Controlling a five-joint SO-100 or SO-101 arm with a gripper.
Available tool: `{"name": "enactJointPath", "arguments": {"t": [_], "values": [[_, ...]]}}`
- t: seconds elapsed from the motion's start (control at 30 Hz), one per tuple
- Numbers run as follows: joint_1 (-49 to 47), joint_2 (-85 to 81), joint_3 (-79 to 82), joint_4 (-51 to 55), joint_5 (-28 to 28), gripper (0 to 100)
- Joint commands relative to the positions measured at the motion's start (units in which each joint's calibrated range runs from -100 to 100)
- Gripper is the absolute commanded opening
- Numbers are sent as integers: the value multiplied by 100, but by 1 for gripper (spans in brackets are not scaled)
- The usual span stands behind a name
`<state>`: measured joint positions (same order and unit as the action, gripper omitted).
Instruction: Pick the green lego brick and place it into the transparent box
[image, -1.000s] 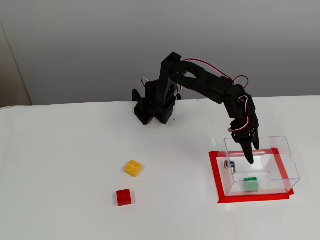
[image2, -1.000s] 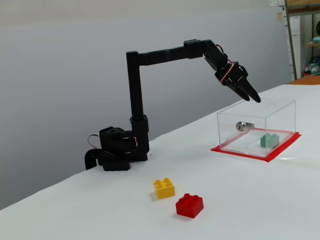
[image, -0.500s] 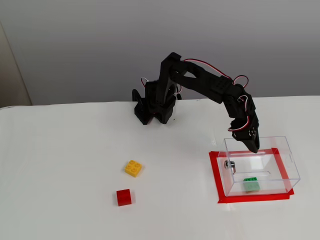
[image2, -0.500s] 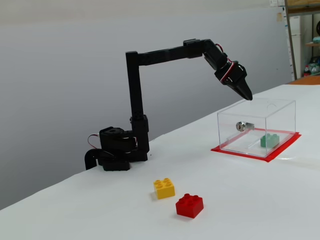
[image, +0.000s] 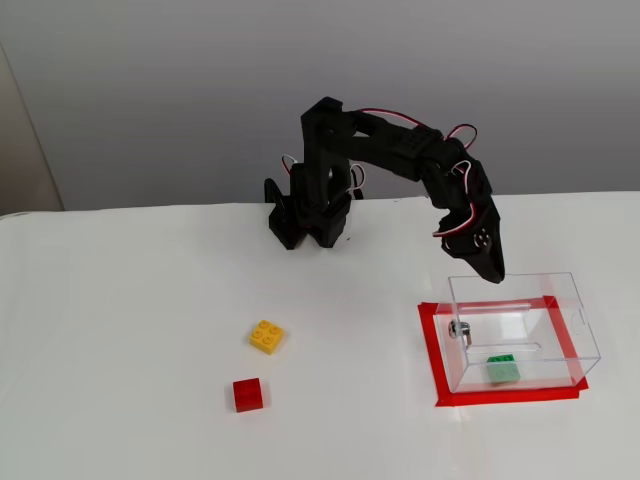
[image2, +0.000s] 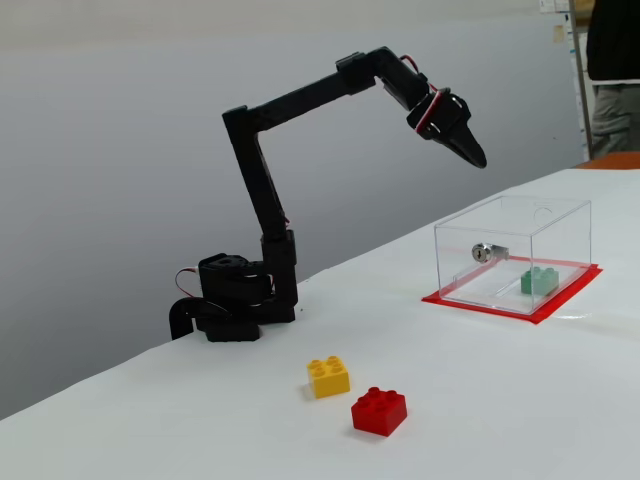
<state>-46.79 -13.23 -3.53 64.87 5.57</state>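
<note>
1. Fixed view from the side is showing the fingers (image2: 474, 155) hanging in the air well above the transparent box (image2: 512, 255), a height gap the higher fixed view flattens, since there the fingers (image: 494, 272) are overlapping the box's back rim.
2. The fingers are pointing down and appearing pressed together into one dark tip in both fixed views, holding nothing and touching nothing.
3. The transparent box (image: 520, 330) is sitting on a red taped rectangle (image: 431, 345), with a small metal fitting (image: 459, 328) on its wall.
4. The green lego brick (image: 502, 368) is lying inside the box on its floor, near the front wall in the higher view; from the side it (image2: 539, 280) is showing through the clear wall.
5. Further out on the white counter (image: 120, 330), a yellow brick (image: 266, 336) and a red brick (image: 248, 394) are resting near each other, well apart from the box.
</note>
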Motion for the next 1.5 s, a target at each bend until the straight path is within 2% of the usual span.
{"name": "enactJointPath", "arguments": {"t": [0.0,0.33,0.53,0.8,1.23,1.47], "values": [[506,-777,0,32,-14,2],[2192,-2762,1375,32,-14,2],[3330,-4485,2830,23,-19,2],[4387,-6436,4539,23,-19,2],[5171,-7921,6320,-107,-30,2],[5275,-8609,7704,-1056,-30,2]]}}
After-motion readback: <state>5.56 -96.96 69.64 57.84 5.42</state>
